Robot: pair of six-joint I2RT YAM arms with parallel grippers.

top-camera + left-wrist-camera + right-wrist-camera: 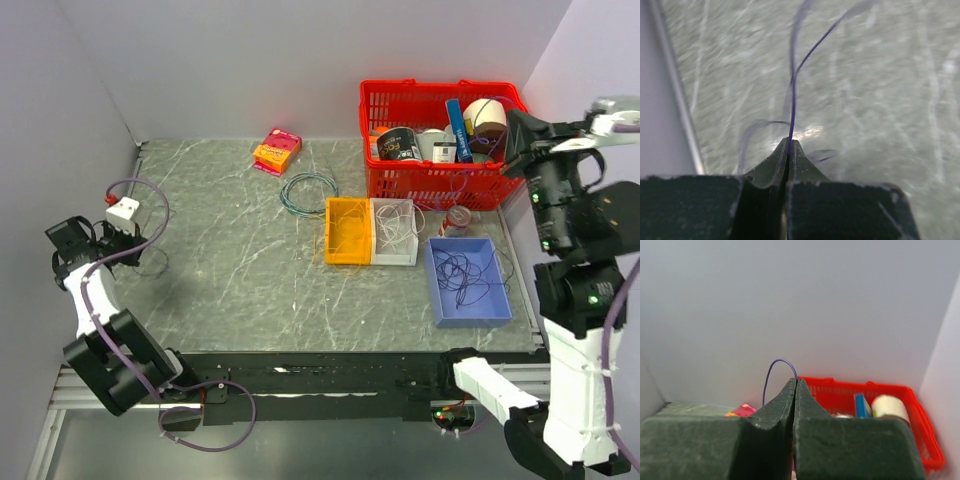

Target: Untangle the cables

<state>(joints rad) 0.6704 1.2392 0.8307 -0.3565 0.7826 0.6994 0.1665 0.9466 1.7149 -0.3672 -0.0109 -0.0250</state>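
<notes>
My left gripper [133, 244] is low over the table's far left edge. In the left wrist view it [790, 143] is shut on a thin dark purple cable strand [792, 95] that runs up and away over the table. My right gripper [514, 140] is raised at the right, in front of the red basket. In the right wrist view it [796, 383] is shut on a purple strand [774, 365] that arcs out of the fingertips. More dark strands [463, 272] lie in a blue tray [438, 300]. White strands [397, 228] fill a white bin, next to a yellow bin [347, 231].
A red basket [440, 185] of containers stands at the back right. A round blue-green wire coil [307, 190] and a pink-orange box [277, 151] lie at the back middle. A small can [458, 219] stands between basket and blue tray. Walls close in left and right.
</notes>
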